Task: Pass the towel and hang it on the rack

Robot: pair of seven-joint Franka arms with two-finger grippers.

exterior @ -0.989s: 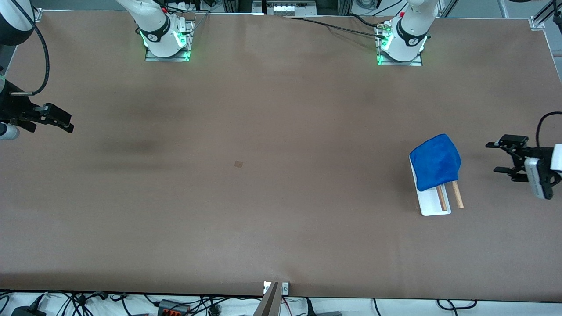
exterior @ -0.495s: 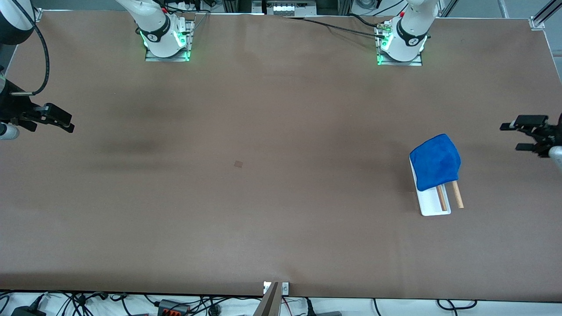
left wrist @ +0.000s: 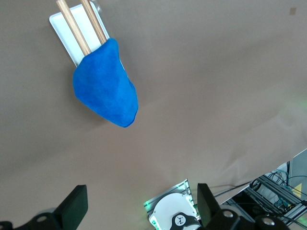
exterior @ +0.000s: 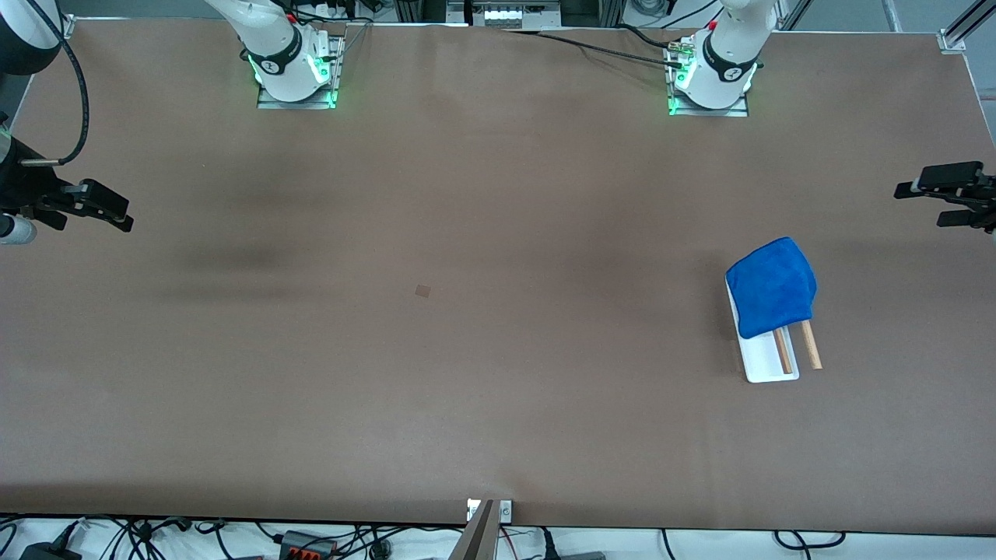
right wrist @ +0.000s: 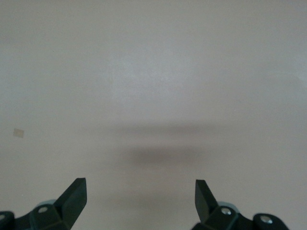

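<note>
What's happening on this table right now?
Nothing is being handled. The blue towel is draped over the rack toward the left arm's end of the table. The left claw is open and empty over that end's edge; the right claw is open over the opposite end.

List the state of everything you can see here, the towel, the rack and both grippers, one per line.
Towel: draped over the rack's rods, not held.
Rack: standing on the table toward the left arm's end, rod tips bare.
Left gripper: open, empty, over the table edge at its own end.
Right gripper: open, empty, waiting over the table at its own end.
</note>
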